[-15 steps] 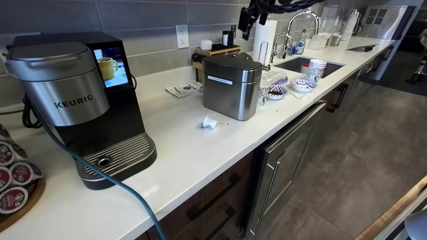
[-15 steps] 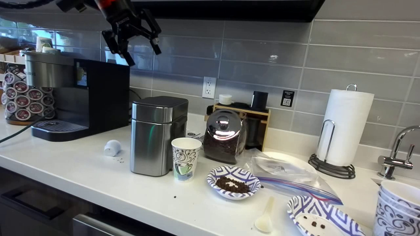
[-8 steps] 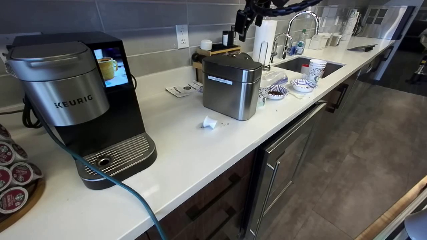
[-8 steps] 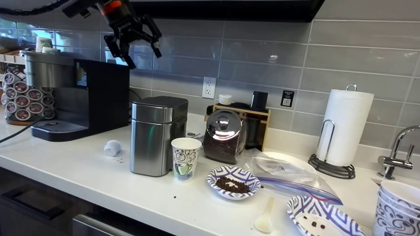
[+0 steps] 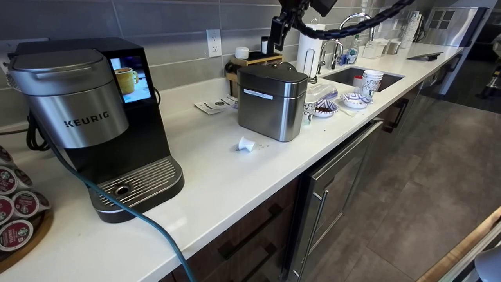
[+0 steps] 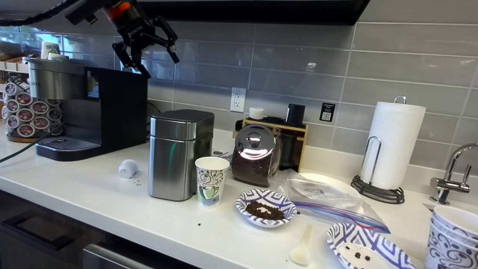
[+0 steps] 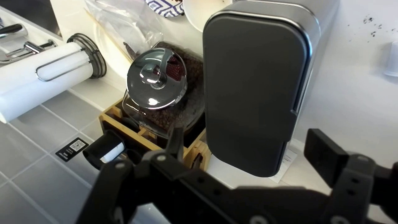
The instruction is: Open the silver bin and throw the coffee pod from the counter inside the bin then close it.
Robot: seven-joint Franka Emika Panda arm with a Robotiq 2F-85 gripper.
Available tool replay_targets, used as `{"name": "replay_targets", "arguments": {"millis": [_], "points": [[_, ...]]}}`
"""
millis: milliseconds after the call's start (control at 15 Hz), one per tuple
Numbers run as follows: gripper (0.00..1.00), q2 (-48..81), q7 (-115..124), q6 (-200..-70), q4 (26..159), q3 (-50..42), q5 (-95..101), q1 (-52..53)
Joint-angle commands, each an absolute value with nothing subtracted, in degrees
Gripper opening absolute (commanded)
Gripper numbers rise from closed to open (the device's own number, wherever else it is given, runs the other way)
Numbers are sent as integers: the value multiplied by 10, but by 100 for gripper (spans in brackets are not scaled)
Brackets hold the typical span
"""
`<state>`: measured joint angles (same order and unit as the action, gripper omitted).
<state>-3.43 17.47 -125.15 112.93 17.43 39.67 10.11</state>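
The silver bin stands upright on the white counter (image 5: 219, 176) in both exterior views (image 5: 270, 109) (image 6: 171, 164). Its dark lid is shut and fills the middle of the wrist view (image 7: 252, 87). The white coffee pod lies on its side on the counter between the bin and the coffee machine, with a few grounds beside it (image 5: 246, 144) (image 6: 128, 169). It is cut off at the right edge of the wrist view (image 7: 392, 62). My gripper (image 6: 161, 66) is open and empty, in the air above the bin and apart from it. Its fingers also show in the wrist view (image 7: 248, 144).
A Keurig machine (image 6: 119, 108) and a pod rack (image 6: 31, 119) stand on the pod's side of the bin. A paper cup (image 6: 211, 183) stands close against the bin. A bean jar (image 6: 254, 157), wooden organizer (image 6: 304, 145), bowl (image 6: 266, 209) and paper towel roll (image 6: 396, 145) are beyond.
My gripper has shifted a little, leftward in an exterior view, and the arm's cable hangs lower there. The fingers stay open. The bin and the pod have not moved.
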Motion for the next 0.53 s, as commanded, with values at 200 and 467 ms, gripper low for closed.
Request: {"name": "replay_targets", "arguments": {"millis": [200, 467], "points": [[100, 28, 205, -1243, 1100, 170, 459, 130], [100, 72, 207, -1234, 1070, 162, 476, 143]]}}
